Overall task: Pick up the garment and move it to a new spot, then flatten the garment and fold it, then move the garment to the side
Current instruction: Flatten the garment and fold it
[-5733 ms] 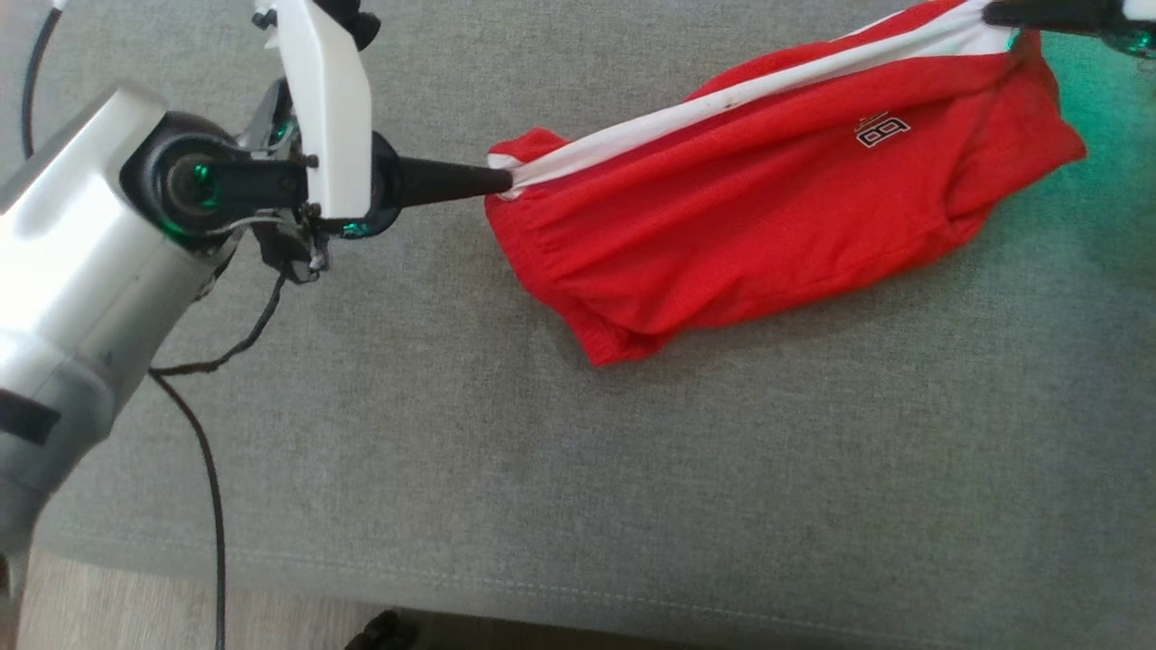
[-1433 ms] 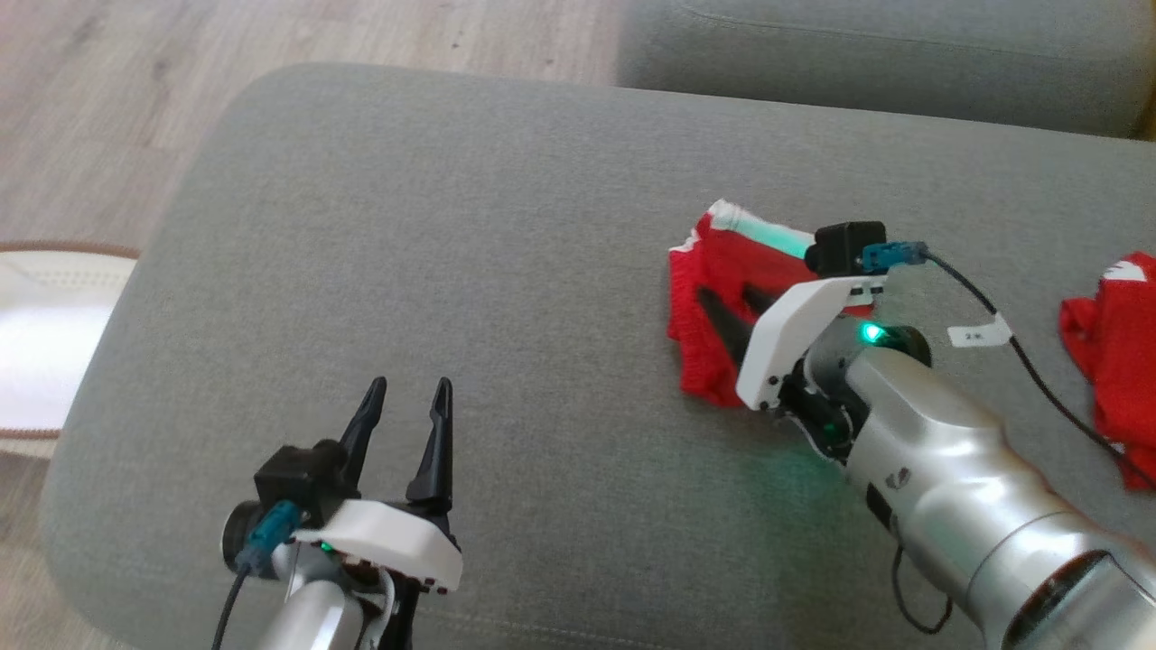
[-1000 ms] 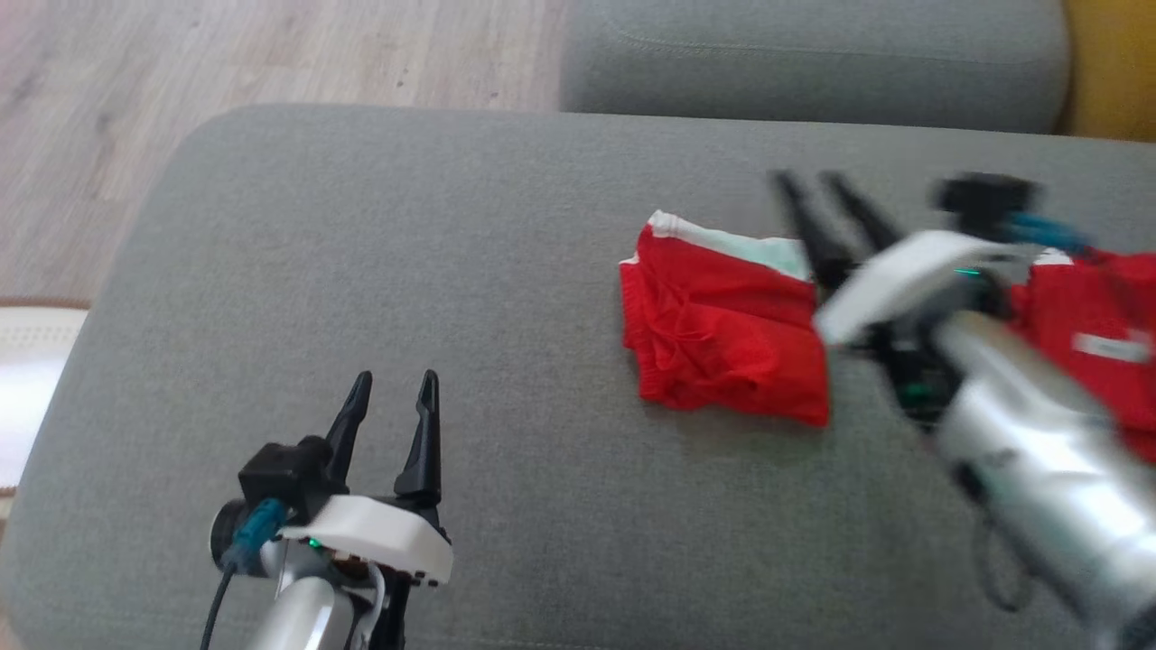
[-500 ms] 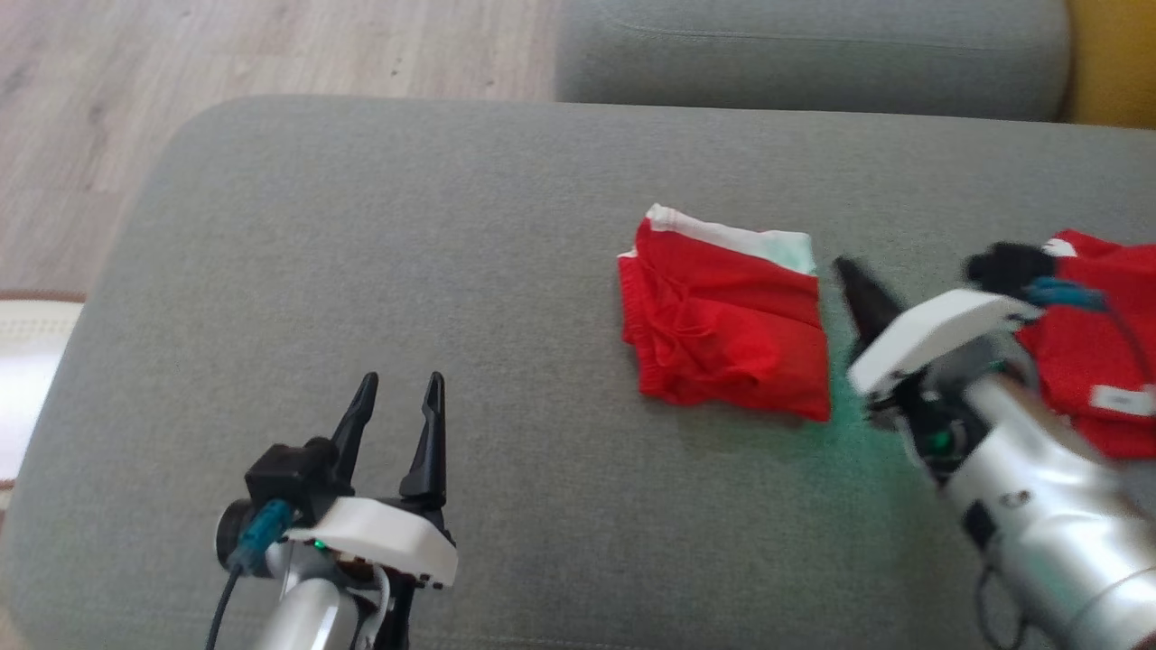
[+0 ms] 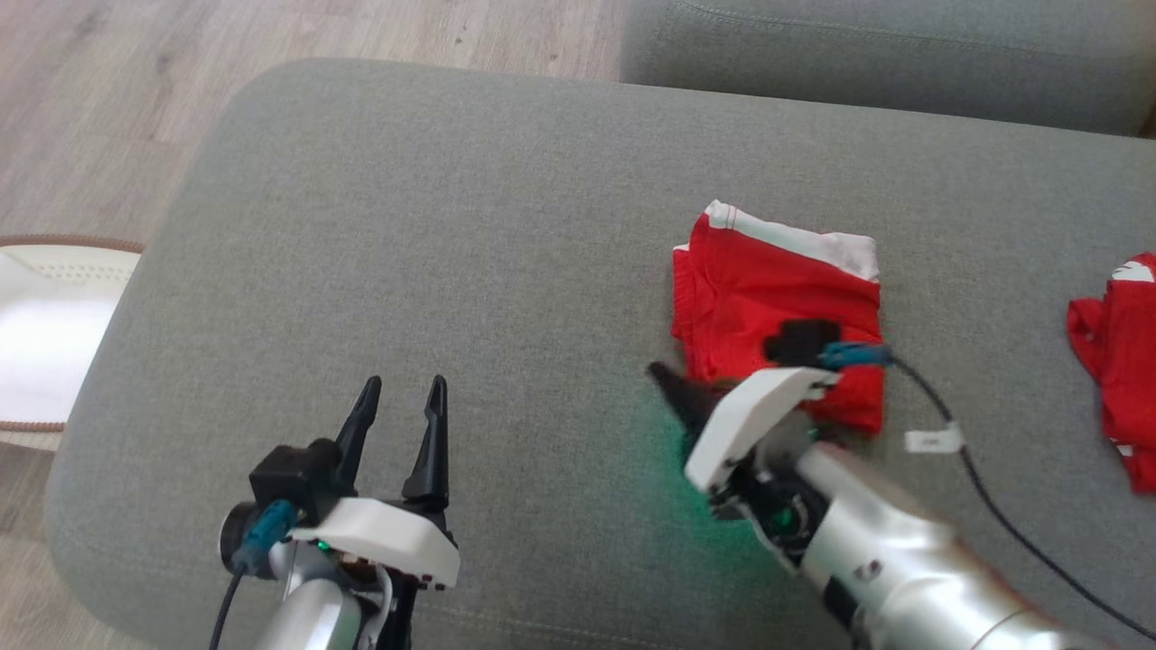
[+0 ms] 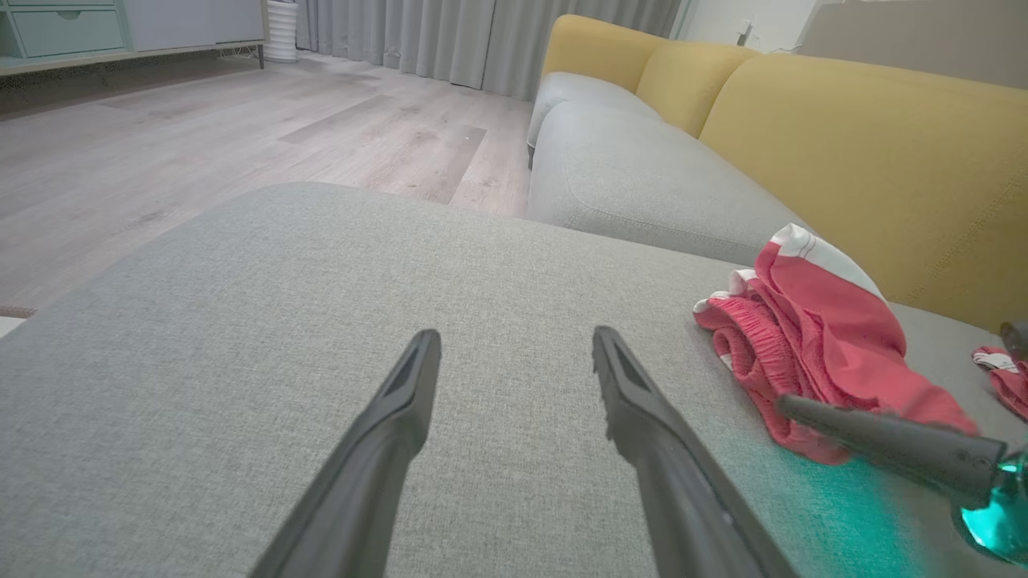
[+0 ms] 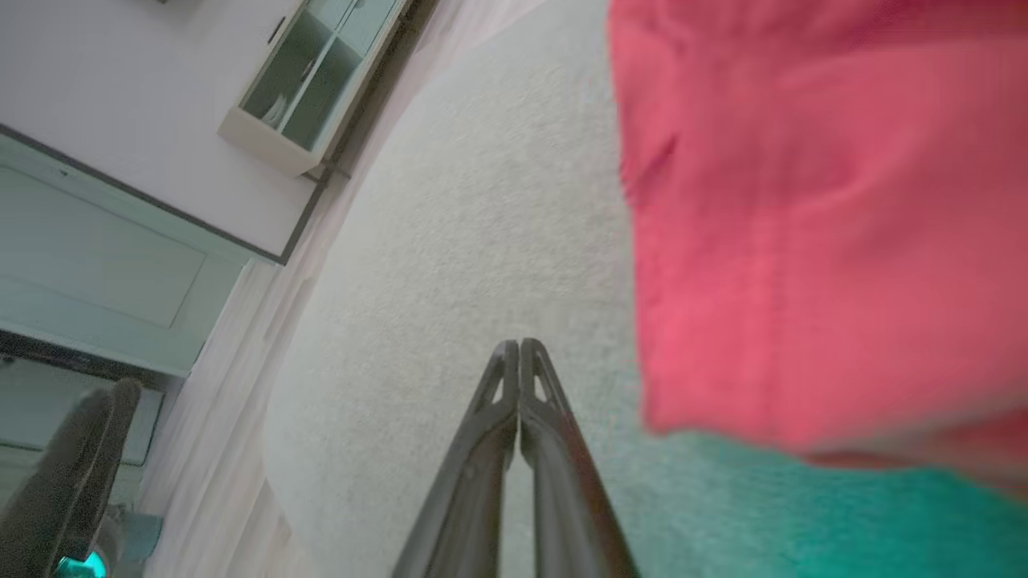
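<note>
Nearest us, at the near left of the grey seat cushion (image 5: 506, 226), our left fingers (image 5: 432, 433) stand wide apart and empty. They point away over bare fabric, well apart from the work. To the right and a little farther, our right fingers (image 5: 677, 388) are pressed together with nothing between them, as the right wrist view makes plain. They point left and away, low over the cushion. The folded garment (image 5: 777, 289) lies just beyond them and to their right. The tips sit by its near left corner, and we cannot tell whether they touch the cloth there. It is a compact red block, close to square, its sides running roughly near to far with a slight tilt and its white side stripe along the far edge. Folding looks finished to us, so the step left is shifting it aside, and the right arm is plainly the nearer one for that. Since the closed tips point past the corner rather than at the cloth, we judge they must turn right toward it, or open, before taking hold. Farther right lies a second red piece (image 5: 1115, 352). Beyond the seat are another grey cushion (image 5: 885, 63) and the wooden floor (image 5: 108, 90).
</note>
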{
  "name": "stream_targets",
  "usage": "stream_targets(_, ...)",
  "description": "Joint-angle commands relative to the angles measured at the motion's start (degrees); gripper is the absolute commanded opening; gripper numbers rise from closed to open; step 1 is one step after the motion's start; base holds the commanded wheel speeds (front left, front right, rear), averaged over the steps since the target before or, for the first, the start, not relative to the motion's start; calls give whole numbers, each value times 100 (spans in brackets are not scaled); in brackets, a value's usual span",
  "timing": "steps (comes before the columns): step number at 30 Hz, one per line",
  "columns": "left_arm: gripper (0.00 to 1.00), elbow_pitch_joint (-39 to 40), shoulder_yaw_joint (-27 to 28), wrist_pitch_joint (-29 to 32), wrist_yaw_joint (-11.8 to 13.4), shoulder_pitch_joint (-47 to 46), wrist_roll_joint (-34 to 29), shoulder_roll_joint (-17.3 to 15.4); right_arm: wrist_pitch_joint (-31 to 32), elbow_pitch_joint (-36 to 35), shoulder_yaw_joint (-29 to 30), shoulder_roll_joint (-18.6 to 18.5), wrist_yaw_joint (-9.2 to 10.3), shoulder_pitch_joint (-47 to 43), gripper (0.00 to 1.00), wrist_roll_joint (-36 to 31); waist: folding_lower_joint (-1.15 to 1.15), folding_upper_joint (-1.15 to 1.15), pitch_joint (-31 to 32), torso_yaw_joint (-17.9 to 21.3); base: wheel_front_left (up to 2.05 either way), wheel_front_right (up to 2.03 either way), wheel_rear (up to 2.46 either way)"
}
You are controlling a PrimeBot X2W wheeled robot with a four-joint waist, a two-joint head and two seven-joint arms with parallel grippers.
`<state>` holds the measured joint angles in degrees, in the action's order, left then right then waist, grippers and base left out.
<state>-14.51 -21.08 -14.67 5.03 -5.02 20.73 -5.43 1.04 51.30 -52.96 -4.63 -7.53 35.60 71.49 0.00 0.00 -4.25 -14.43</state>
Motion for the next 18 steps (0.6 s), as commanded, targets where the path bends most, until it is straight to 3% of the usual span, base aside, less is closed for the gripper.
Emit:
stream_targets(1,100,166,247,-33,-11,-308,-78,-29,-38,-211,-53,83,4,43,0,-6,0,0,0,11,0,0,0)
stream_targets(6,100,212,303,-33,15,-318,-105,-52,-379,-890,-263,16,4,63,0,-20,0,0,35,168,0,0,0)
stream_targets(12,100,351,435,-33,50,-250,-131,-102,-1198,-1658,-182,-729,4,188,0,-295,0,0,163,519,0,0,0)
stream_targets(14,100,400,497,-33,62,-220,-137,-129,-1377,-1889,-52,-1028,4,220,10,-416,0,0,216,667,0,0,0)
stream_targets(15,100,423,529,-33,71,-201,-139,-144,-1447,-2003,48,-1179,4,233,22,-492,0,0,238,747,0,0,0)
stream_targets(17,100,472,597,-33,90,-162,-143,-174,-1539,-2199,284,-1477,4,241,65,-727,0,0,284,910,0,0,0)
stream_targets(18,100,495,630,-33,98,-141,-142,-187,-1563,-2289,437,-1600,4,211,100,-827,0,0,304,989,0,0,0)
